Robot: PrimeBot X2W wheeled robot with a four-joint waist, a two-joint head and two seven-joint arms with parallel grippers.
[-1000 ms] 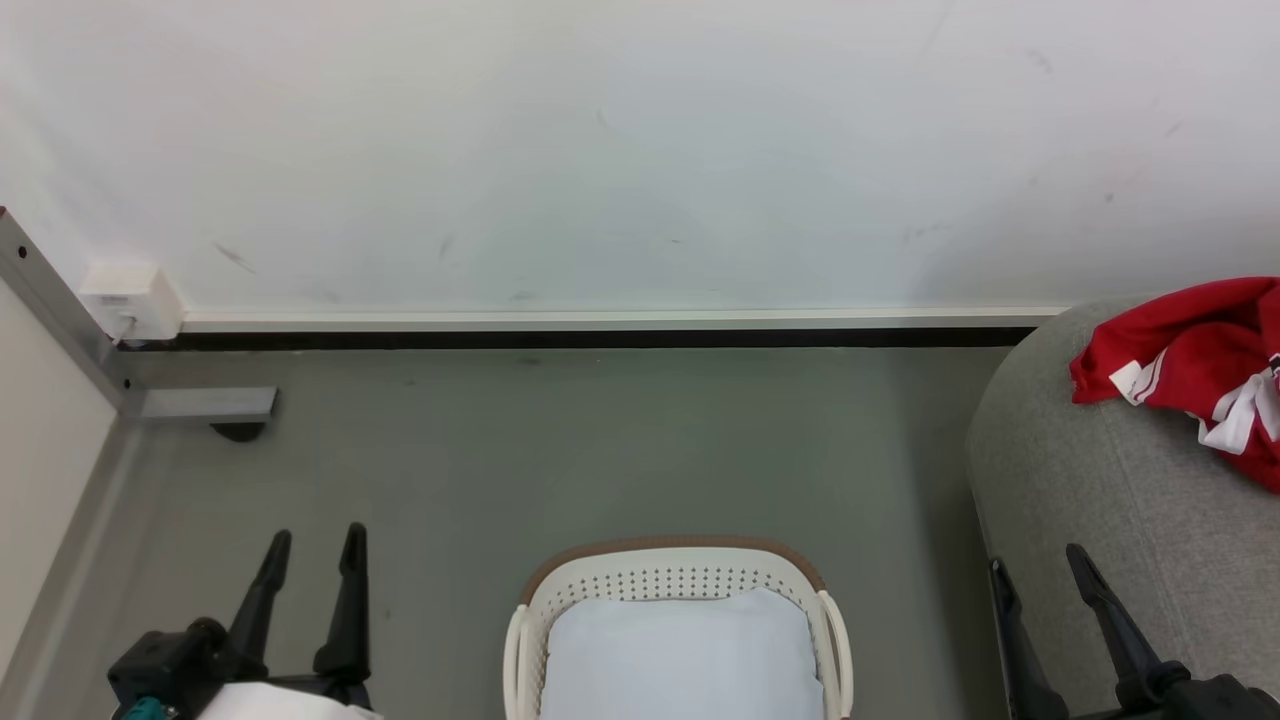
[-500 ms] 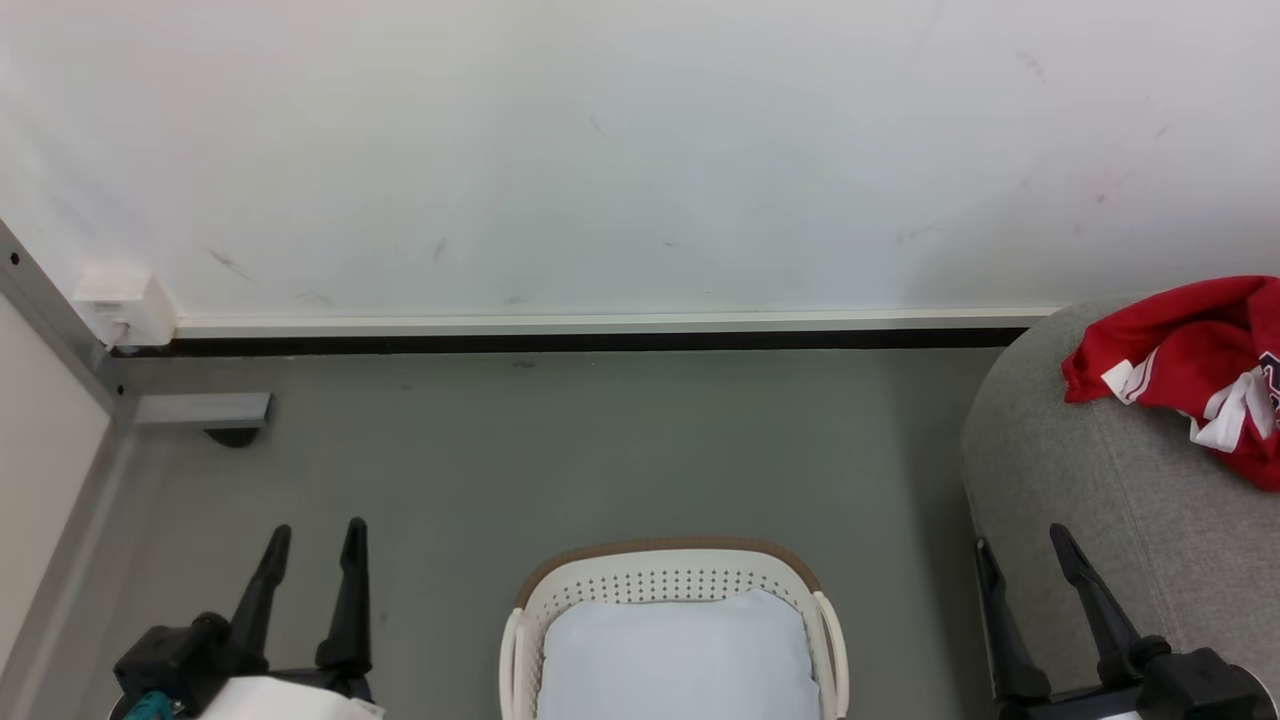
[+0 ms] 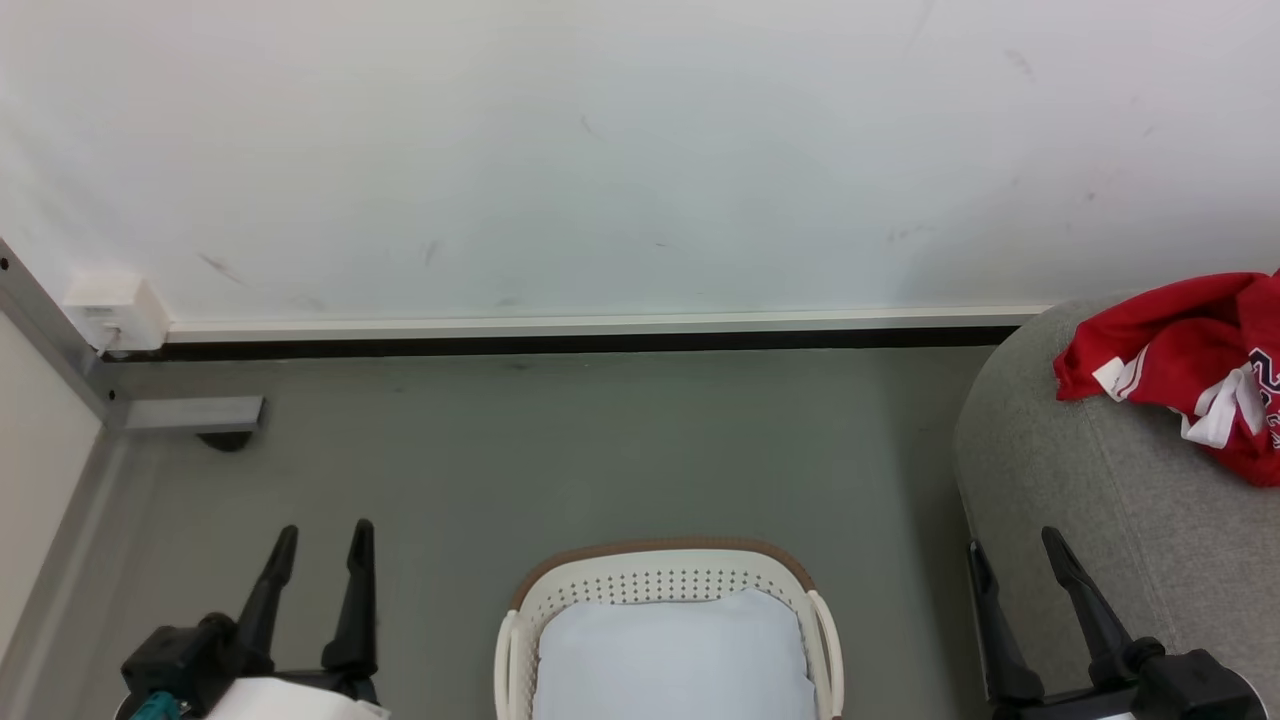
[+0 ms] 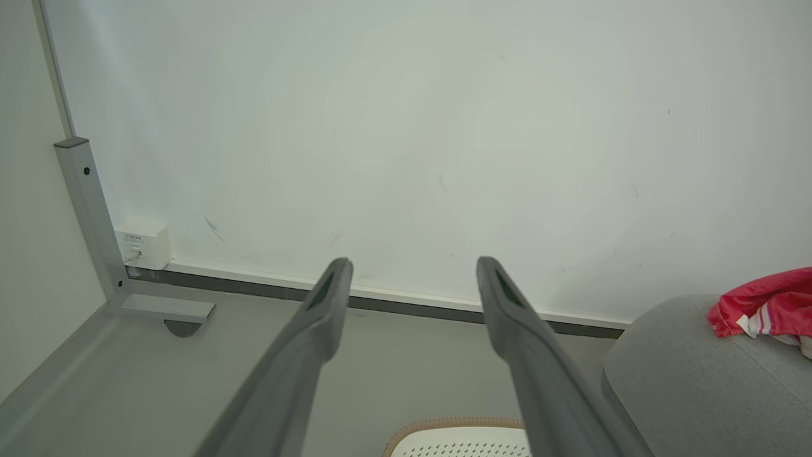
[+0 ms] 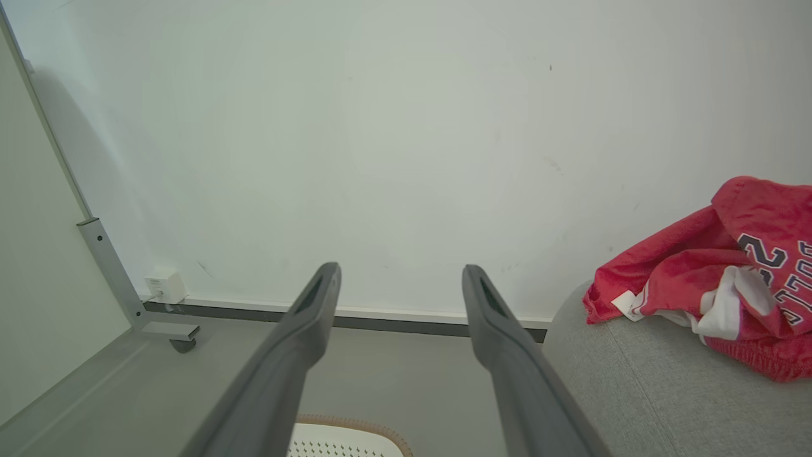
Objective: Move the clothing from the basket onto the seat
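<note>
Jersey (image 3: 1180, 360) on seat (image 3: 1060, 500) corner, far right of basket (image 3: 660, 552). Left gripper (image 3: 322, 528) left of basket, right gripper (image 3: 1010, 540) right, at seat edge; both spread, empty. Floor (image 3: 600, 450) runs from basket to wall (image 3: 640, 150).

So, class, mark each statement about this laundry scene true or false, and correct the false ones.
1. The red jersey lies on the grey seat. True.
2. The basket holds a pale blue-white cloth. True.
3. The right gripper is shut on the red jersey. False: it is open, holds nothing, and is apart from the jersey.
4. The left gripper is shut. False: its fingers stand apart, so it is open.
5. The basket stands on the grey seat. False: it stands on the floor, beside the seat.
</note>
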